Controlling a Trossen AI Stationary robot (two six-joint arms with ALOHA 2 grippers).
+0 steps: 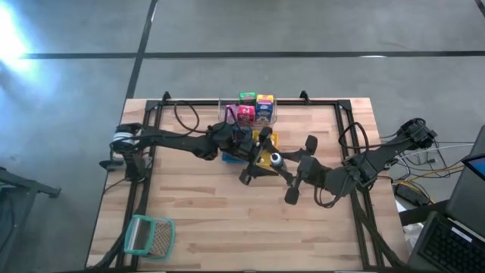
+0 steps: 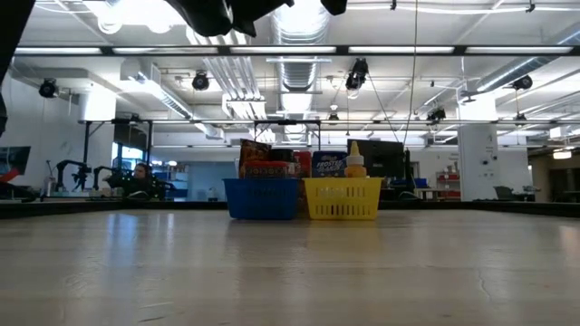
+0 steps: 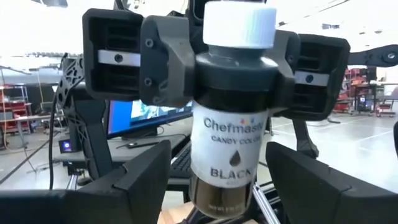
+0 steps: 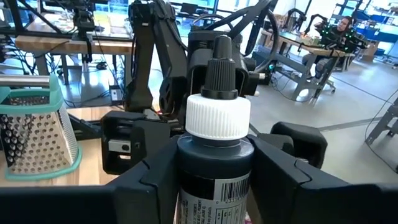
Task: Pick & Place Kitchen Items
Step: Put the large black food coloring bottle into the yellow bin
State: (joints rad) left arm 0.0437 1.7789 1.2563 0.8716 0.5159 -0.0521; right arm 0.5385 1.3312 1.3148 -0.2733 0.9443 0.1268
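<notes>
A small dark bottle [image 3: 229,149] with a white cap [image 1: 276,158], labelled black candy colour, hangs upright above the blue tray [image 1: 229,157] and the yellow tray [image 1: 269,142]. My right gripper [image 1: 288,164] is shut on it. My left gripper [image 3: 221,186] faces it from the table's left and is open. Its two fingers [image 3: 146,177] stand on either side of the bottle's lower half with a gap on each side. Pink, green and blue packets sit in a clear tub [image 1: 254,111] behind the trays. My right gripper pinches the bottle's shoulder [image 3: 236,81], just under the white cap, between its two fingers [image 3: 168,62]. The fingers come level from the table's right side. The bottle stands upright in the hold, cap up, its body hanging below the fingers and clear of the trays.
A teal-rimmed metal grater [image 1: 149,236] lies at the table's near left corner. The blue basket [image 2: 261,197] and yellow basket [image 2: 342,197] hold boxes and a bottle. A black frame runs along the table's edges. Bare wood lies near and to the right.
</notes>
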